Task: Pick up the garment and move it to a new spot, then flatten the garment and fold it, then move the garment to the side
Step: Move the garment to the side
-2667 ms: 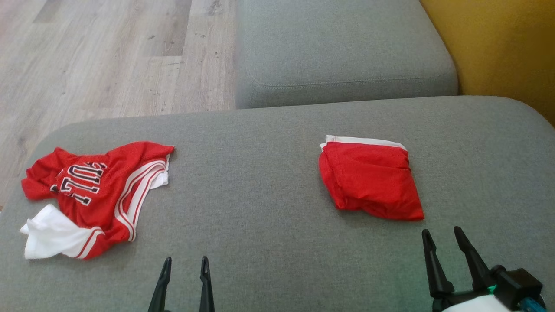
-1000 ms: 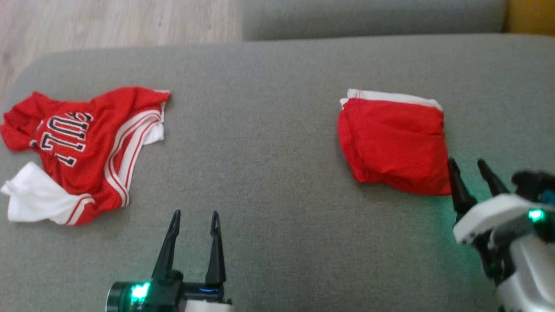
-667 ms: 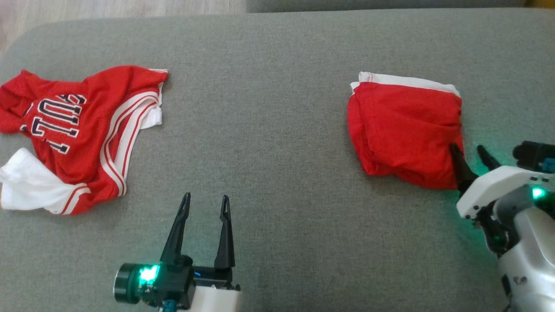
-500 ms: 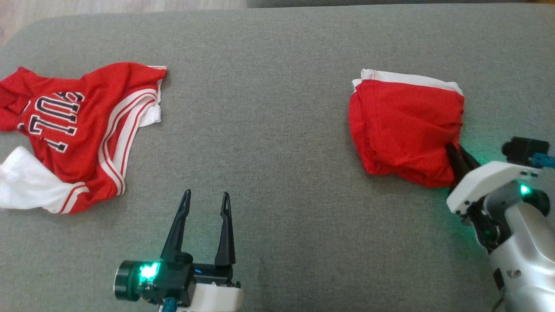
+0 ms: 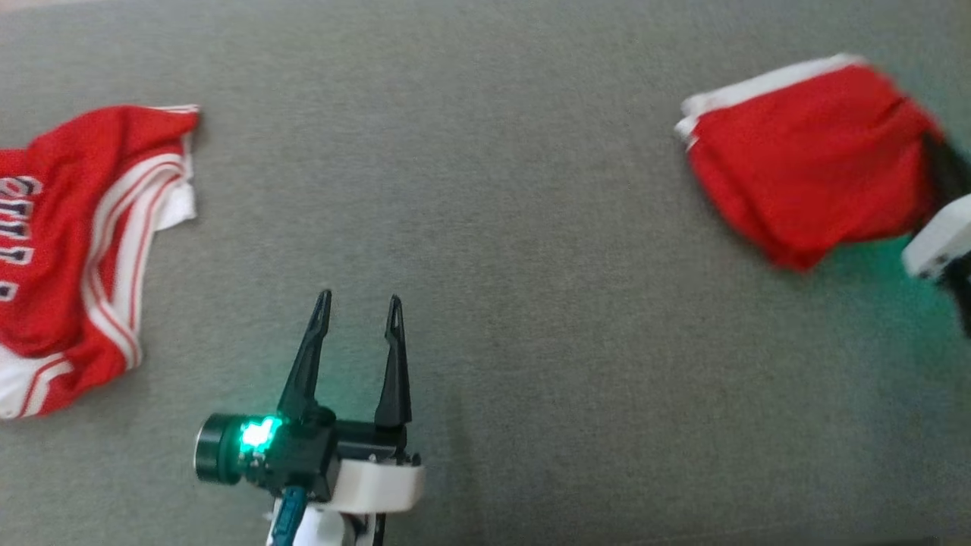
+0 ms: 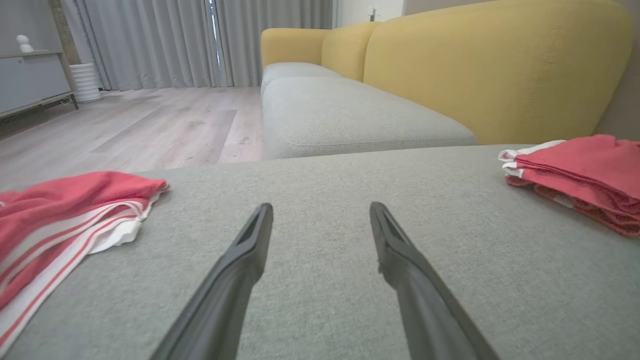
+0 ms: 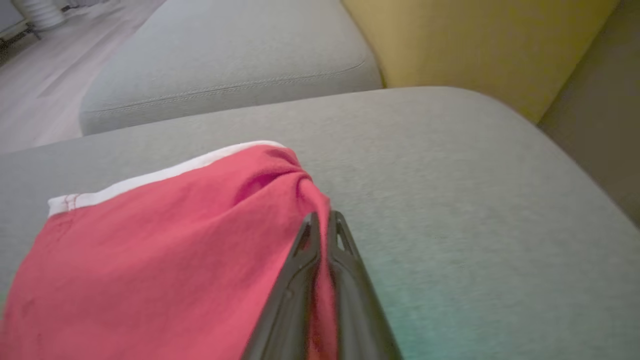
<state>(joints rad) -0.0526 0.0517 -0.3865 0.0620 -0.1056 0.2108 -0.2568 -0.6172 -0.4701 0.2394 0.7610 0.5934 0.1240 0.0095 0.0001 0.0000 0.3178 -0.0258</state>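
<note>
Right hand (image 7: 323,222) clenched on the folded garment (image 7: 165,240) at its right edge.
Looks soft and light (may sag open), so best pinched through all layers; left hand (image 5: 356,305) hangs released.

There are two red garments: one folded garment (image 5: 804,159) with a white band and one crumpled jersey (image 5: 61,250) with white stripes. Two grippers show, the left gripper (image 5: 359,297) and the right gripper (image 7: 324,216), each with two dark fingers (image 6: 240,270). The grey cushions number two: a near cushion (image 6: 325,190) and a far cushion (image 6: 340,115).
</note>
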